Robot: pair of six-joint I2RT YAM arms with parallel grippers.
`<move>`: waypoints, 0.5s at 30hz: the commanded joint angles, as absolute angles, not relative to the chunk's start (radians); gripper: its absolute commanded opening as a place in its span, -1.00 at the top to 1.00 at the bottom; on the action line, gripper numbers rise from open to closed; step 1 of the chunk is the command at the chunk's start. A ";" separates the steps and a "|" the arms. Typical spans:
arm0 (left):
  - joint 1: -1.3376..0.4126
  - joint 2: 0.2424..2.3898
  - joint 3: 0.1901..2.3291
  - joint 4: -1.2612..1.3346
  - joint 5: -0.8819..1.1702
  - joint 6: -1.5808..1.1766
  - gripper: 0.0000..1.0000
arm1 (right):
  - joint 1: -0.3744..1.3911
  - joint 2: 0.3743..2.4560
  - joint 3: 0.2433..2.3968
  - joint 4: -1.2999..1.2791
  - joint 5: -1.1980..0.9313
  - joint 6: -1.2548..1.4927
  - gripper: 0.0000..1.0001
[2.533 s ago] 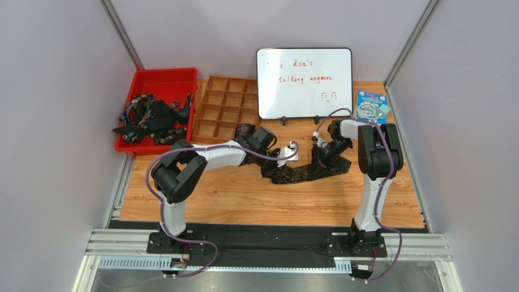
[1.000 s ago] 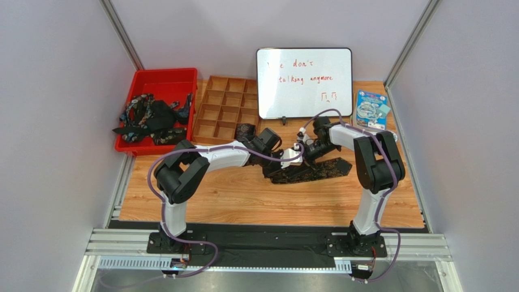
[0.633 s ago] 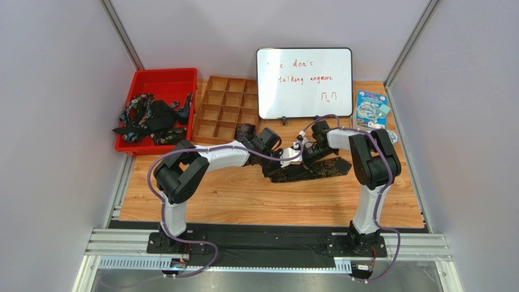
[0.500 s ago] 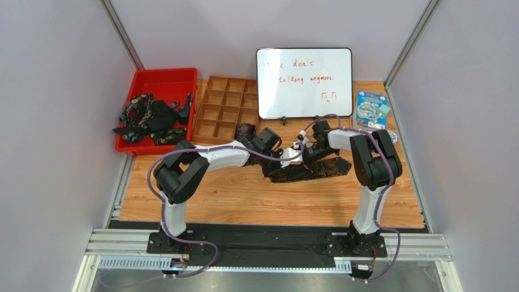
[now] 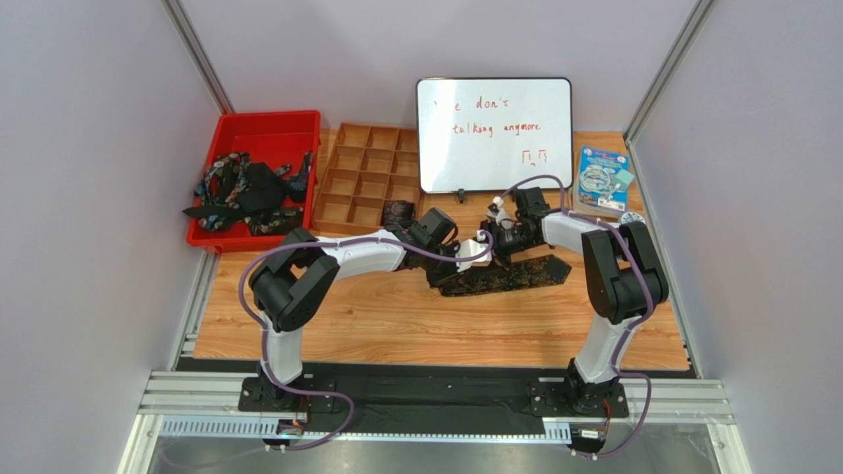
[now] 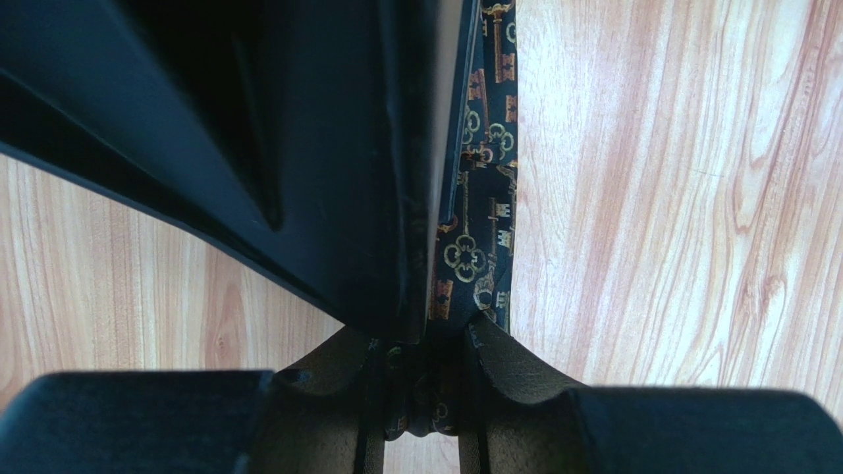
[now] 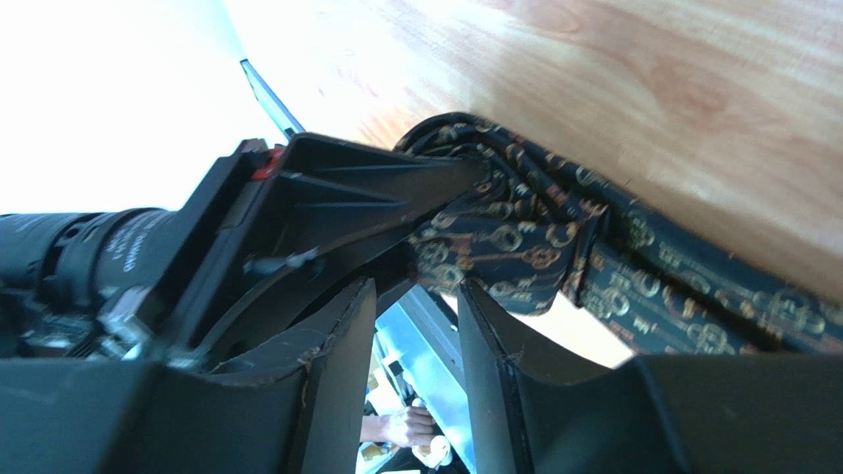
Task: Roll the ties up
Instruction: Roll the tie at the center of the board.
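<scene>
Left pincer first: it's squeezed nearly closed on the tie. The gold-key fabric runs up between my fingers and away across the wooden table. The dark body of my right pincer fills the left of that view.

Over to my right pincer: partly open, light showing through the gap, nothing clamped. The tie's bunched fold sits right at its tips, beside the left pincer's black body.

From above, my two pincers meet almost tip to tip over the left part of the tie, mid-table, just in front of the whiteboard. The rest of the tie lies flat, stretching off to the right.

Far left, a heap of ties lies in the red bin. A small dark coil sits at the near right corner of the wooden divider tray.
</scene>
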State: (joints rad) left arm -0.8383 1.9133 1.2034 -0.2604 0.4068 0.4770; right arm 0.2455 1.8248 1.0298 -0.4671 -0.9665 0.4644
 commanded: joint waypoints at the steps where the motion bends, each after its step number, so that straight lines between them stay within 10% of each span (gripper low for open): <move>1: -0.845 1.948 1.167 -0.334 0.362 0.471 0.71 | 0.264 1.847 0.996 -0.303 -0.966 0.511 0.14; 15: -0.853 1.963 1.187 -0.353 0.364 0.466 0.70 | 0.305 1.887 0.977 -0.238 -0.903 0.460 0.04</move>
State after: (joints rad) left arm -0.8371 1.9133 1.2037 -0.2657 0.3977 0.4686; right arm 0.2768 1.8820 0.9791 -0.3138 -0.9615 0.4858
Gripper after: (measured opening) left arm 0.299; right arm 0.474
